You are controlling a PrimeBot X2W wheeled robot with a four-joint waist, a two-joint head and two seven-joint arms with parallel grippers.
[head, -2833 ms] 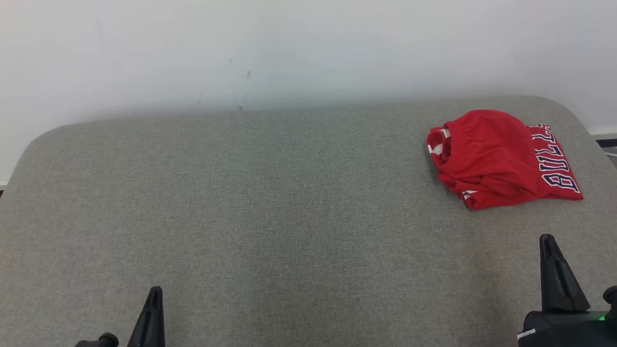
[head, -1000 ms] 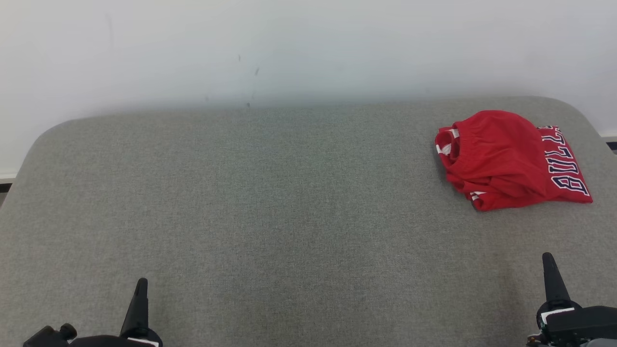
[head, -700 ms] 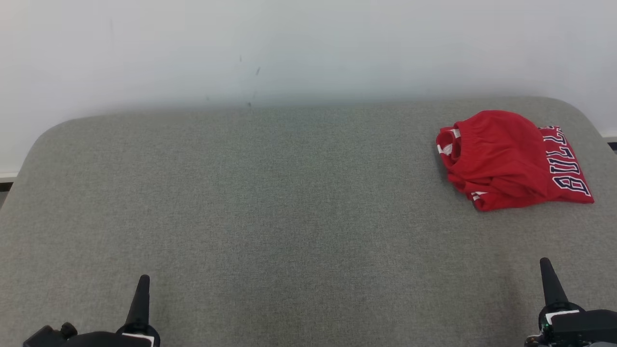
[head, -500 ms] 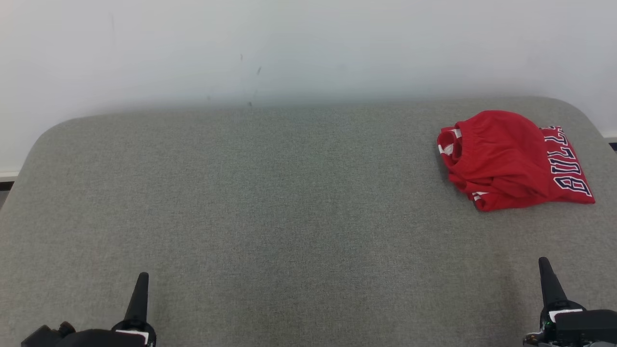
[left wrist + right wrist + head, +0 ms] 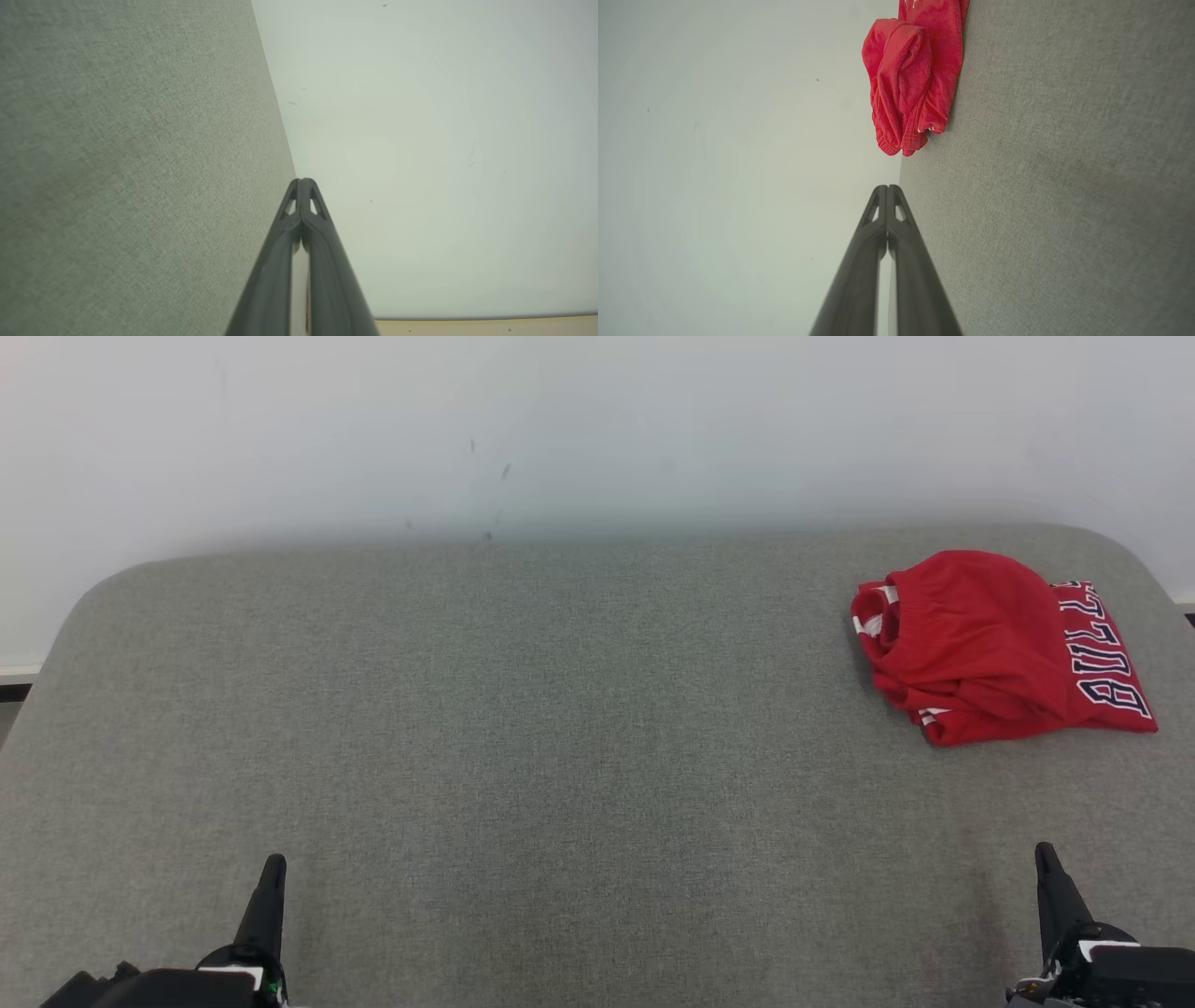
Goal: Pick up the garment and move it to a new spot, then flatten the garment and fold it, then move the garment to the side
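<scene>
Closest to me, at the near edge, the robot's left claw [image 5: 272, 870] pokes up at the lower left. Its two long dark fingers [image 5: 285, 233] are pressed together tip to tip with nothing between them. The right claw [image 5: 1044, 855] stands the same way at the lower right, its fingers pinched into one narrow point and holding nothing. Both are poised over a broad grey fabric-covered desk [image 5: 560, 709] with rounded far corners, and neither touches any cloth. Further back, on the far right part of the desk, lies the red jersey-like garment [image 5: 966, 639]. It is folded into a compact, slightly rumpled bundle, with white and dark trim at its left edge and dark, white-edged lettering running along its right side. It rests flat on the weave, well apart from the right claw and ahead of it, near the desk's far right corner. Behind everything rises a plain white wall [image 5: 597, 429] with a few small dark marks.
</scene>
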